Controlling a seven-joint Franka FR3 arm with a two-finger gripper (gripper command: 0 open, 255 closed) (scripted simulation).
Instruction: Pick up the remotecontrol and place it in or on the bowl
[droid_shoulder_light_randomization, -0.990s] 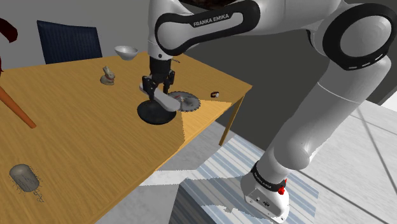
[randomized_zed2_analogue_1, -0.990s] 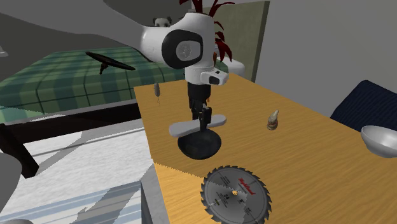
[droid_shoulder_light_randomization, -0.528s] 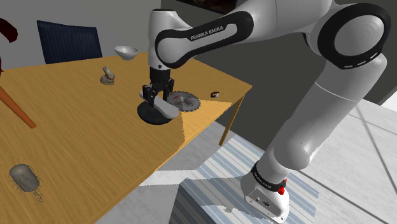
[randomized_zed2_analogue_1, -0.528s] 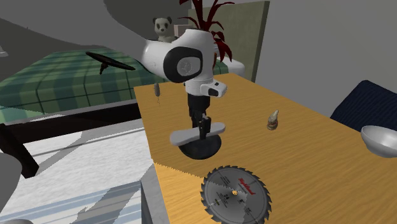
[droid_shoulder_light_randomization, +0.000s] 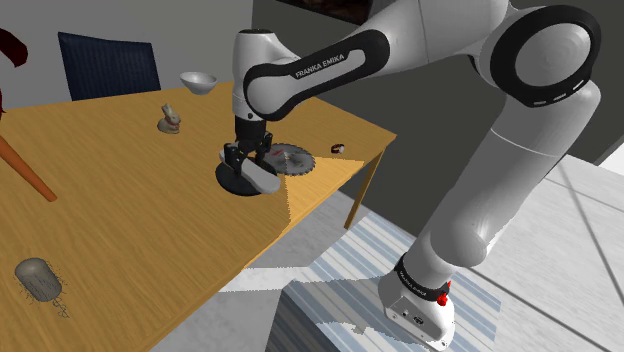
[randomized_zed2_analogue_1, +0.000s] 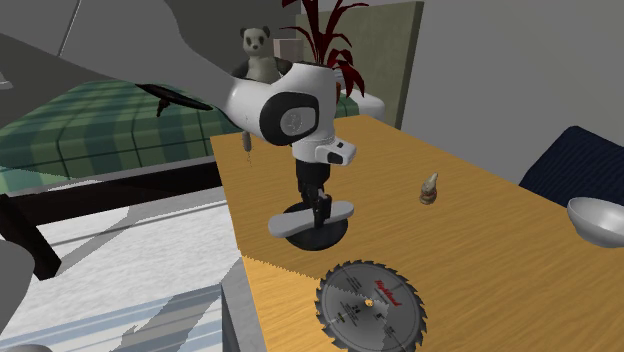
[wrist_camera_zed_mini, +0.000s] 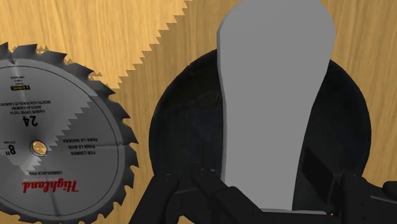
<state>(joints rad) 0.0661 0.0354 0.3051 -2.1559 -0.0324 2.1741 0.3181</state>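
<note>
Wrist view: pincer (wrist_camera_zed_mini: 261, 191) clasping grey remote (wrist_camera_zed_mini: 273, 95)
Below pincer: black bowl (wrist_camera_zed_mini: 184, 121)
Release: lower gently, centred, then open

in the shoulder view we find the near bowl (droid_shoulder_light_randomization: 230, 182) on the table (droid_shoulder_light_randomization: 120, 210), close to its edge, with the remote control (droid_shoulder_light_randomization: 260, 178) lying across above it, clasped by the gripper (droid_shoulder_light_randomization: 247, 165). from that bowl, the saw blade (droid_shoulder_light_randomization: 293, 160) lies just beside at two o'clock, the figurine (droid_shoulder_light_randomization: 171, 121) at ten, the far bowl (droid_shoulder_light_randomization: 198, 82) at eleven, and the brush (droid_shoulder_light_randomization: 38, 279) well apart at eight.
</note>
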